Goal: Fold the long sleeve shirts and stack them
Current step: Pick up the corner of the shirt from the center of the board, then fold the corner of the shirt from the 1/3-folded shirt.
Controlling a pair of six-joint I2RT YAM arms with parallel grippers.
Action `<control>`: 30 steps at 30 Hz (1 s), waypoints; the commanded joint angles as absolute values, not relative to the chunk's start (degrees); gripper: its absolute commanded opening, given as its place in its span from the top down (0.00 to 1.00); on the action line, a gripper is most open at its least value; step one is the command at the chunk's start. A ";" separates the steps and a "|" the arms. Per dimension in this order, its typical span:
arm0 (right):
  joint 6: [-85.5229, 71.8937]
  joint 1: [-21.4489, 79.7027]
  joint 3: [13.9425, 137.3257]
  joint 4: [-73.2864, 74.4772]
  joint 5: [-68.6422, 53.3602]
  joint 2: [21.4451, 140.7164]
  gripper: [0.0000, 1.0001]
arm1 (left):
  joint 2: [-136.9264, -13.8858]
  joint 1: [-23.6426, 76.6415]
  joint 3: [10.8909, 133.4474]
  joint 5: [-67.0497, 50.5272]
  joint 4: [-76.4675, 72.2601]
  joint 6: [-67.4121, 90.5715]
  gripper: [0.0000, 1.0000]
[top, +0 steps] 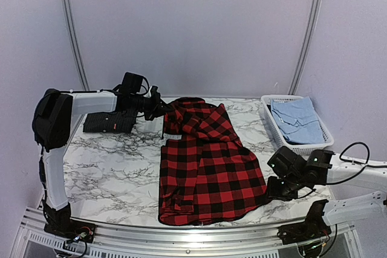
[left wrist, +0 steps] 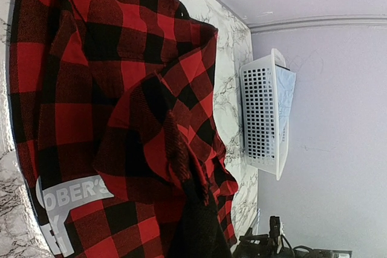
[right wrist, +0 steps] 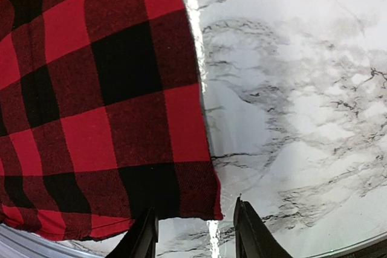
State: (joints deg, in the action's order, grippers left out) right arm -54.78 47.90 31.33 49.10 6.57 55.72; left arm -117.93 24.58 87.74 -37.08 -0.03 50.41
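Observation:
A red-and-black plaid long sleeve shirt (top: 208, 167) lies spread on the marble table (top: 109, 161), its upper part bunched and lifted at the far end. My left gripper (top: 158, 108) is shut on that bunched upper-left fabric, which drapes over its jaws and hides them in the left wrist view. White lettering (left wrist: 72, 194) shows on the shirt (left wrist: 91, 89) there. My right gripper (top: 269, 188) is at the shirt's near right corner. In the right wrist view the right gripper (right wrist: 196, 237) is open, and the shirt's corner (right wrist: 199, 203) lies flat just ahead of its fingers, not pinched.
A white slotted basket (top: 302, 148) with a light blue garment (top: 296, 119) stands at the back right of the table; the basket (left wrist: 263, 113) also shows in the left wrist view. The left arm's black link (top: 109, 122) is raised high at the table's far left.

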 commanded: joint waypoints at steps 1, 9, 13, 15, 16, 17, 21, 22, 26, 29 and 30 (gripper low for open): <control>-58.29 48.60 29.50 47.47 8.00 56.14 0.63 | -115.24 24.52 88.52 -38.05 -1.85 50.45 1.00; -58.27 48.60 28.83 41.76 9.35 58.87 0.82 | -114.79 24.57 89.50 -38.06 -1.85 50.78 1.00; -57.66 48.94 30.25 42.99 10.41 58.68 1.00 | -114.61 24.65 91.23 -38.29 -1.85 50.58 1.00; -57.11 49.69 32.08 44.00 11.27 58.09 1.00 | -114.65 24.63 93.01 -38.47 -1.91 50.46 1.00; -56.47 50.44 32.81 43.98 11.61 57.87 1.00 | -114.68 24.63 94.11 -38.50 -2.00 50.45 1.00; -55.90 51.15 33.47 43.83 11.55 57.88 1.00 | -114.57 24.65 95.36 -38.55 -2.22 50.37 1.00; -55.04 56.02 36.51 42.96 12.67 59.61 1.00 | -114.96 24.46 100.71 -38.01 -2.41 50.10 1.00; -55.02 57.08 37.16 42.92 12.72 60.39 1.00 | -115.19 24.37 102.17 -37.97 -2.45 50.09 1.00; -54.25 62.91 40.21 40.98 12.66 64.07 1.00 | -116.83 23.97 108.43 -38.05 -2.45 50.57 1.00; -52.41 65.69 42.18 38.87 11.30 67.75 1.00 | -117.98 23.03 113.17 -37.68 -2.67 50.53 1.00; -51.81 66.34 42.60 38.30 10.87 68.67 1.00 | -118.37 22.65 114.77 -37.24 -2.71 50.27 1.00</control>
